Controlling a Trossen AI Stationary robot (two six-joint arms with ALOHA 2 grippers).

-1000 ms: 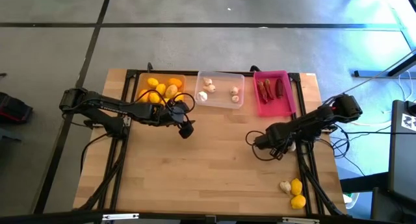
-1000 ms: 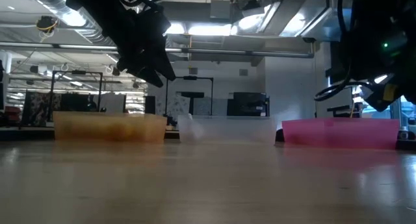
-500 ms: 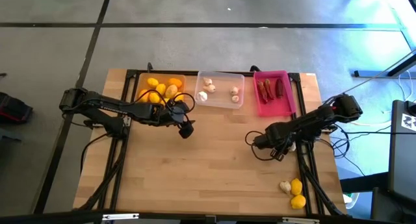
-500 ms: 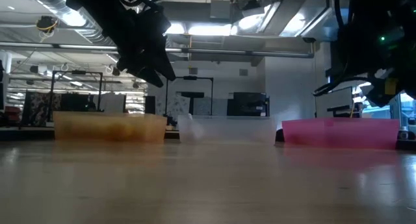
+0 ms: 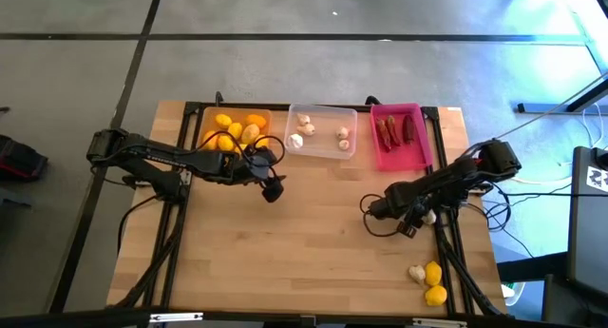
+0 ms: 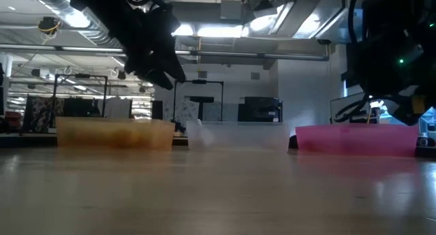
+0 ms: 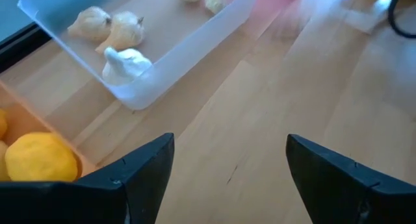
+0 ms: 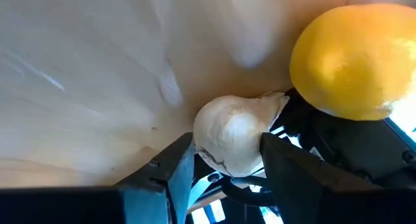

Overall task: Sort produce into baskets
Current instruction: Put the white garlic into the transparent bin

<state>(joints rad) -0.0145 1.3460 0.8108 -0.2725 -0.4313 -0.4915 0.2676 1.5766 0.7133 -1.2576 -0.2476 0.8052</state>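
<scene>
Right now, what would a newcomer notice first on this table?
Three trays line the table's far edge: a translucent orange tray of yellow lemons, a clear plastic tray of whitish garlic bulbs, a bright pink tray of dark red chilies. One stray garlic bulb and two lemons lie at the near right corner, near the right pincer.

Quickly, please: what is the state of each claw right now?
Left claw: open, holding nothing.
Right claw: closed on a whitish round garlic bulb.
</scene>
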